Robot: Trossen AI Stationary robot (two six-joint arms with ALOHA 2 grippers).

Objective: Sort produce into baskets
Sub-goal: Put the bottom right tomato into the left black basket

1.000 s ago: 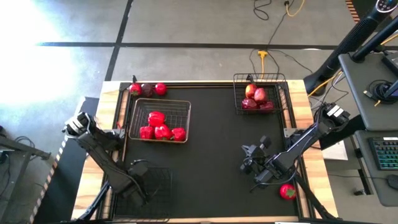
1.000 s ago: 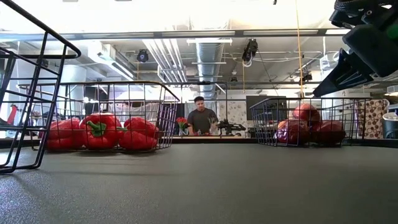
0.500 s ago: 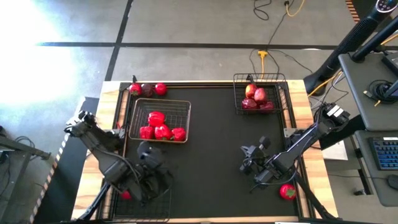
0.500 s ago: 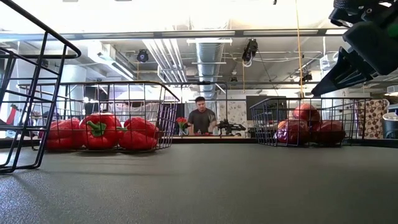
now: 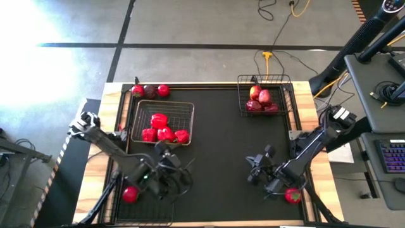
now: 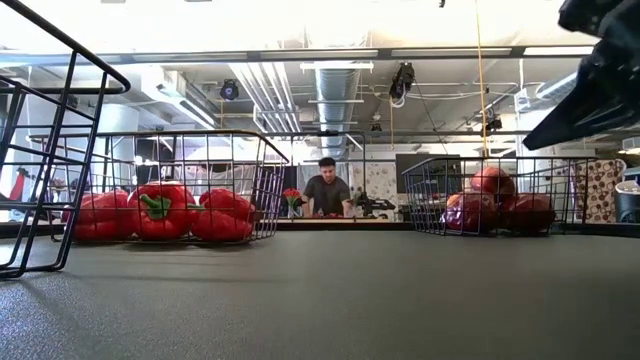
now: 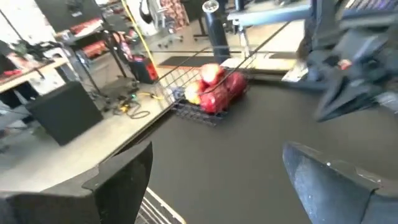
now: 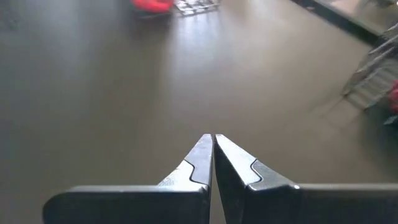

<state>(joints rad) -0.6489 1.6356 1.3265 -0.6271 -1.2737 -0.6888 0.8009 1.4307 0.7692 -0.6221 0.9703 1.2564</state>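
My left gripper (image 5: 169, 166): wide open, holding nothing. It hangs over the mat just below the pepper basket, at the top edge of the near basket.
My left fingers (image 7: 339, 180): spread far apart, with only bare mat between them.
My right gripper (image 5: 254, 170): shut tight, tips pressed together, holding nothing. It is over the mat well to the right of the pepper basket.
My right fingers (image 8: 198, 163): closed, with nothing in them.
Pepper basket (image 5: 138, 109): on the left part of the mat. Four red peppers (image 5: 164, 133) lie in it, near its front side.
Apple basket (image 5: 243, 81): far to the right of the pepper basket, at the back of the mat. It holds a pile of dark red apples (image 5: 262, 100).
Near basket (image 5: 157, 212): right below the pepper basket, at the front left corner, partly under my left arm.
Tomato in the near basket (image 5: 130, 194): one red round thing lies in its left part.
Loose three (image 5: 150, 91): in a row on the table's edge just behind the pepper basket. The middle one is darker.
Loose tomato (image 5: 292, 195): far right of the pepper basket, by the front right edge, just beside my right arm.
Person (image 6: 327, 194): far behind the table, seen between the pepper basket and the apple basket.
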